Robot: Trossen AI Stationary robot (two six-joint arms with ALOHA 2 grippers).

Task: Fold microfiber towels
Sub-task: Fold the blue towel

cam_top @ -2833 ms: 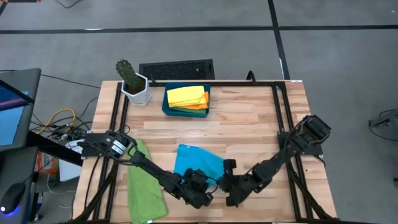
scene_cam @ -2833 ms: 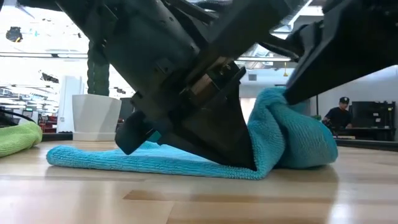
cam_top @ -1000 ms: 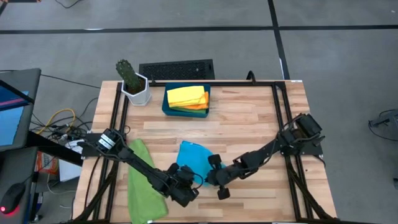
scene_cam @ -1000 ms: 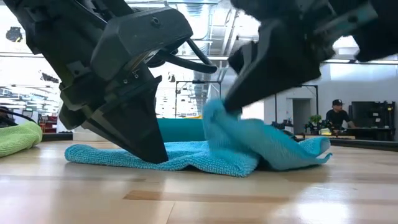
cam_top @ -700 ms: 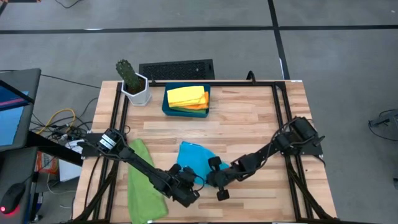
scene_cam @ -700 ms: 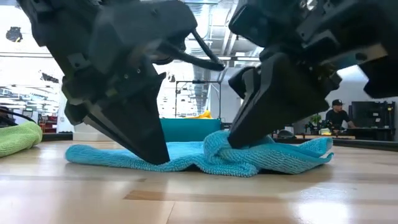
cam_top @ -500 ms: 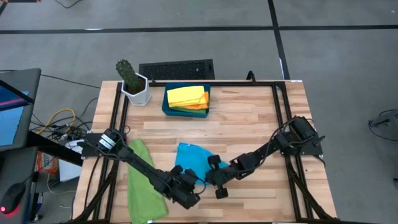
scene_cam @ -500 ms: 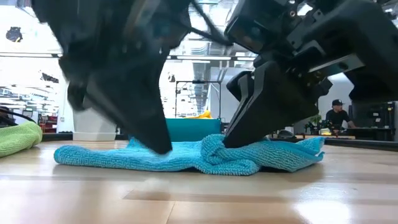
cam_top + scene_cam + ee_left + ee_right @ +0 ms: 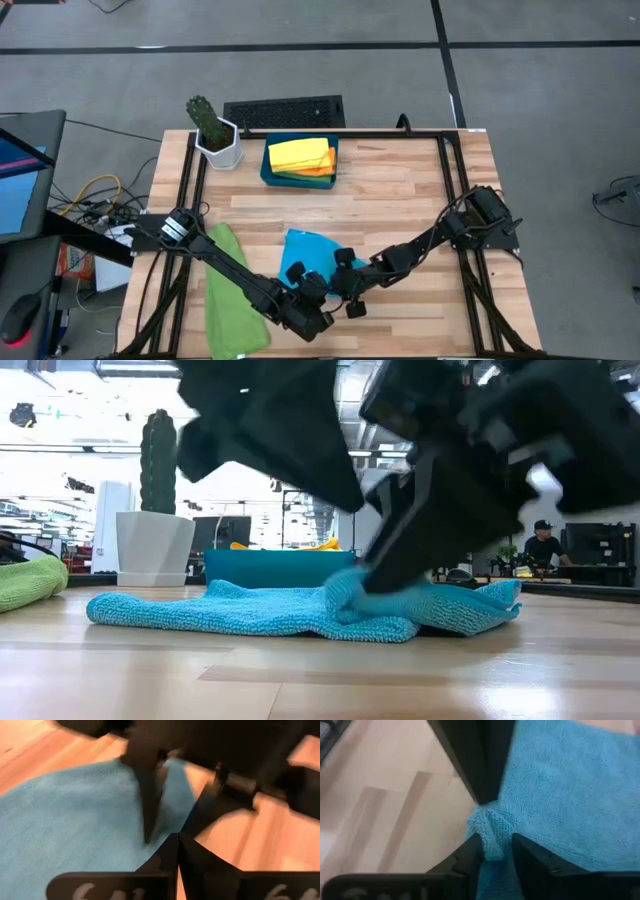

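The sky-blue towel point(image 9: 305, 252) lies flat on the table's near middle, with a bunched fold point(image 9: 350, 592) on its near right part. My right gripper point(image 9: 495, 842) is down at that fold, its fingers apart on either side of it. My left gripper point(image 9: 176, 840) is shut, holds nothing, and hangs raised above the towel point(image 9: 300, 450), facing the right gripper. A green towel point(image 9: 232, 290) lies loose on the table's near left. Folded yellow and orange towels point(image 9: 300, 155) lie in the teal tray point(image 9: 268, 172). My right gripper has a raised ridge of the sky-blue towel point(image 9: 492, 827) standing between its two parted fingers point(image 9: 470, 852), and the ridge touches both. The fingers slant down from the table's right side. The towel lies on the table, slack, with several layers bunched at that spot.
A cactus in a white pot point(image 9: 213, 138) stands at the far left, and a dark keyboard point(image 9: 284, 110) lies beyond the far edge. Black frame rails point(image 9: 448, 190) run along the table's sides. Bare wood point(image 9: 400, 190) lies at the middle and right.
My right gripper has lowered the towel's lifted flap toward the left onto the rest of the towel, where it now lies as a low bunch. My left gripper has lifted off the towel, risen and rolled. The towel's left end has slid slightly right.
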